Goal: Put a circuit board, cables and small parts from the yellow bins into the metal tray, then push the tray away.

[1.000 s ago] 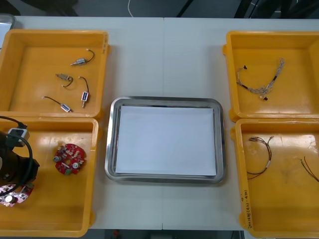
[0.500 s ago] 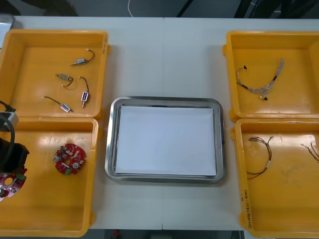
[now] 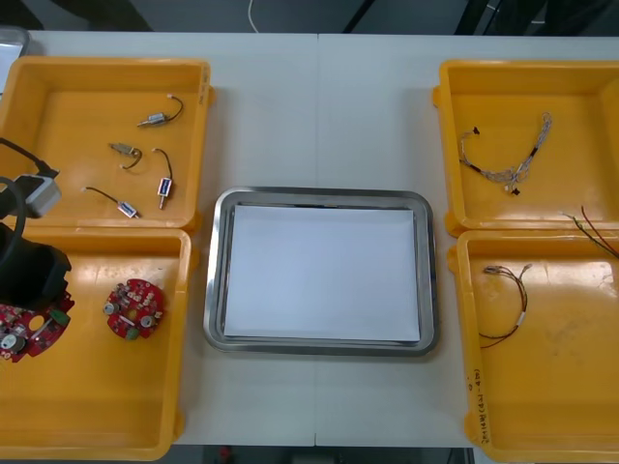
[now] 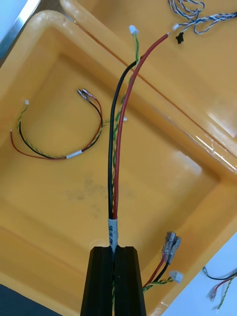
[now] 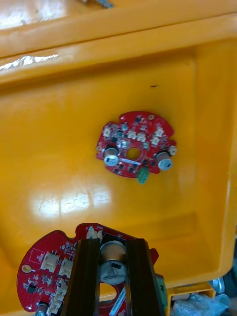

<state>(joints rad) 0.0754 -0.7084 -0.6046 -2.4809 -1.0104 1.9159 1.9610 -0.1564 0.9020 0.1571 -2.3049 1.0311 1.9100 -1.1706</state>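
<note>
Held board point(image 5: 42, 274) shifted farther, clamped in left jaws, second board point(image 3: 134, 309) beside; right jaws clamp red-black cable point(image 4: 122, 148).

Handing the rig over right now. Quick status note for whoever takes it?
Left gripper: shut on a red circuit board, over the near left bin; a second board lies in that bin.
Right gripper: shut on a red-and-black cable, over the near right bin.
Metal tray: white inside, nothing in it.
Done: both picks.
Left: place board and cable, add small metal parts from the far left bin, push the tray away.
</note>
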